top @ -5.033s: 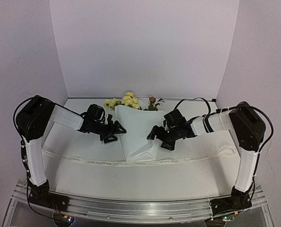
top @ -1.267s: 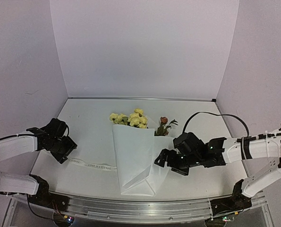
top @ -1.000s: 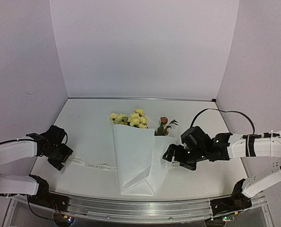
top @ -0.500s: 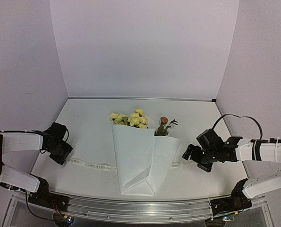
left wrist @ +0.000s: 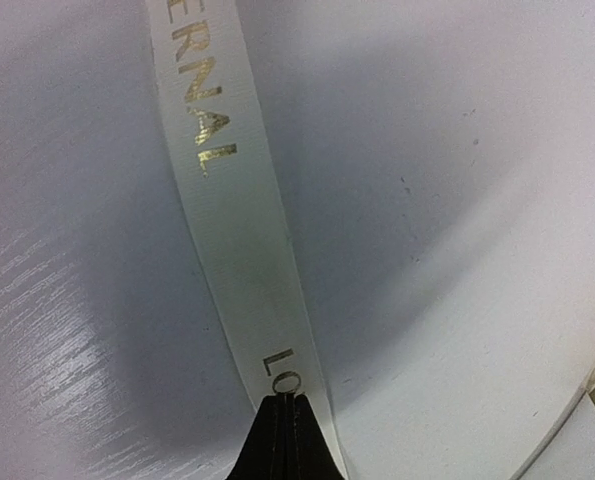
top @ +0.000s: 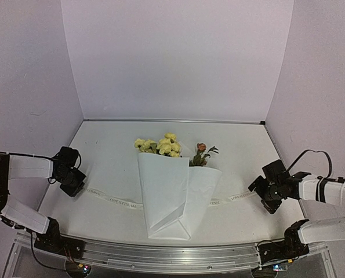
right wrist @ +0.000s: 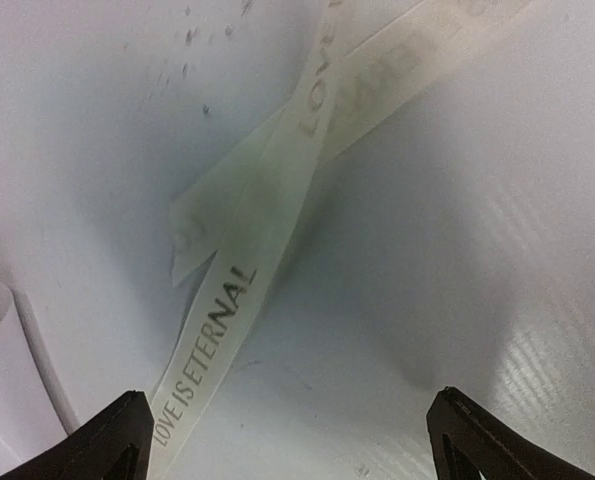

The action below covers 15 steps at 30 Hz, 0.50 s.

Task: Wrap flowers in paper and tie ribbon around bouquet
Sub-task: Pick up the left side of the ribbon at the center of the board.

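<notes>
The bouquet lies mid-table: white paper [top: 166, 194] folded into a cone, with yellow and orange-brown flowers [top: 163, 145] poking out at its far end. The cream ribbon [top: 111, 198] runs under the cone and comes out on both sides. My left gripper [top: 75, 186] sits at the ribbon's left end. In the left wrist view its fingers [left wrist: 289, 405] are shut on the ribbon [left wrist: 227, 200] just below the lettering. My right gripper [top: 265, 194] hovers open over the ribbon's right end. There the ribbon [right wrist: 237, 290] lies folded over itself, closer to the left fingertip [right wrist: 127, 430].
The white table [top: 102, 150] is walled in at the back and both sides by pale lilac panels. A metal rail [top: 172, 255] runs along the near edge between the arm bases. A corner of the paper [right wrist: 7, 380] shows at the left of the right wrist view.
My left gripper has closed on the ribbon's left end. My right arm has drawn away from the bouquet, rightward to the ribbon's right end, staying open. The bouquet has not moved in the last second.
</notes>
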Each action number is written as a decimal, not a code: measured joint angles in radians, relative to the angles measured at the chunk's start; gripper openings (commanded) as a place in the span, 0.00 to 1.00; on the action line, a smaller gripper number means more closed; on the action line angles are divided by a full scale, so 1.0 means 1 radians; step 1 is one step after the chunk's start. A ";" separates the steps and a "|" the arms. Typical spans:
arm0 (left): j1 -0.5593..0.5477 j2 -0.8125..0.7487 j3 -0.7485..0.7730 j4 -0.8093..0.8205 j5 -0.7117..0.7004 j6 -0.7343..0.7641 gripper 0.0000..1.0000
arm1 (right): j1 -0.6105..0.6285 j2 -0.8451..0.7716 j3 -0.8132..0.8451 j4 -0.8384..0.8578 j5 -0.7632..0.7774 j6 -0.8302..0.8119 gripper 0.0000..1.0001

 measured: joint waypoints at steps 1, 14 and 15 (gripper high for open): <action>0.003 0.000 0.004 -0.003 -0.001 0.011 0.00 | -0.023 -0.008 0.000 -0.003 0.007 -0.002 0.98; 0.049 -0.052 0.049 -0.029 -0.020 0.118 0.00 | -0.322 0.124 0.130 -0.046 0.034 -0.150 0.97; 0.052 -0.053 0.049 -0.029 -0.019 0.122 0.00 | -0.335 0.130 0.146 -0.044 0.036 -0.158 0.96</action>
